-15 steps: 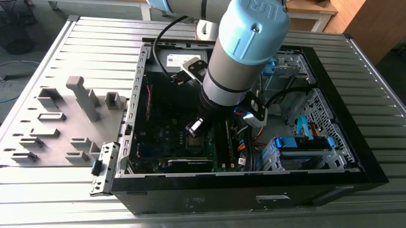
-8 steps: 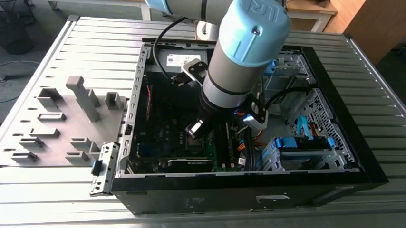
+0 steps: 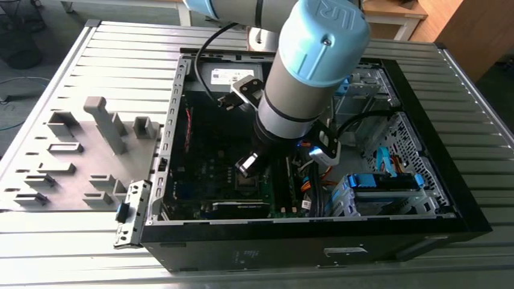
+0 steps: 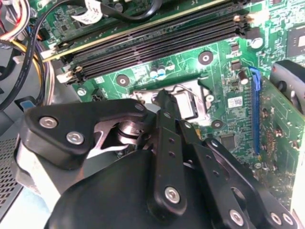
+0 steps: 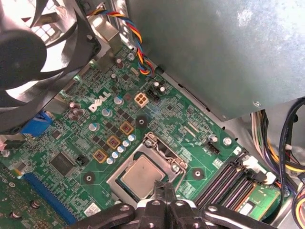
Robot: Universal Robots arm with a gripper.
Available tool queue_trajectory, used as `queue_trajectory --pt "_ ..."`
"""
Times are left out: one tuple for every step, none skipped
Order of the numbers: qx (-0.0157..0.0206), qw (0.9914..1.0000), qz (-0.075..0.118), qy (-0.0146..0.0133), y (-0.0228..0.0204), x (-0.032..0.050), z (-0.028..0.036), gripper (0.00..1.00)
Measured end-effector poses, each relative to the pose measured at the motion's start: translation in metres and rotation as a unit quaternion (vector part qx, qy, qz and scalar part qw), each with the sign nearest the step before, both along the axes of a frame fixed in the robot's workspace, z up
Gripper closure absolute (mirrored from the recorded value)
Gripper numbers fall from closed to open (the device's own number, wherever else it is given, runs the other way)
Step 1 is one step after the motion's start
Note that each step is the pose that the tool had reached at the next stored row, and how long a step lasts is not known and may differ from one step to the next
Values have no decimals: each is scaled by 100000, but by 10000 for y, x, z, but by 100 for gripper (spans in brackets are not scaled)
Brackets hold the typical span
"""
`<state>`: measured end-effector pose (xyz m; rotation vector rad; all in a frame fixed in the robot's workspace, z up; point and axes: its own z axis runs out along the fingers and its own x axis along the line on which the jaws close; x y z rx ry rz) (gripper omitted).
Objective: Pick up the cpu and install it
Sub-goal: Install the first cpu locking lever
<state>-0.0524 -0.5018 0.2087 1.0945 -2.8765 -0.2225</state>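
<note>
Cpu sits in mobo socket; gripper prob. just above.

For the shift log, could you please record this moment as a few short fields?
Setting: open computer case lying on a slatted table
Arm: reaching down into the case
Gripper: just above the motherboard socket
Cpu: lying flat within the socket frame, silver top up
Contact: cannot tell whether the gripper touches the cpu
Nearby: memory slots beside the socket

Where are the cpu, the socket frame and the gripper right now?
cpu (image 5: 141, 175), first wrist view, centre of its metal top.
socket frame (image 5: 162, 149), first wrist view, its metal edge beside the chip.
gripper (image 4: 167, 102), second wrist view, at its fingertips.
</note>
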Motion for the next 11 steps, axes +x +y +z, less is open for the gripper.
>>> queue_trajectory --pt "-2 100000 -24 -3 -6 0 0 89" --pt "-7 100000 -30 0 -14 1 1 89" --pt "-14 100000 -49 1 -24 1 1 89" --pt "-19 100000 -66 2 -35 1 1 89" --pt "-16 100000 -91 3 -43 0 1 89" --pt "-25 100000 -110 5 -46 0 2 89" --pt "-25 100000 -113 7 -48 4 2 89" --pt "-22 100000 -119 8 -49 8 2 89" --pt "-16 100000 -132 6 -50 13 1 89" --pt "-16 100000 -150 7 -52 20 1 89" --pt "-25 100000 -167 11 -54 26 2 89"
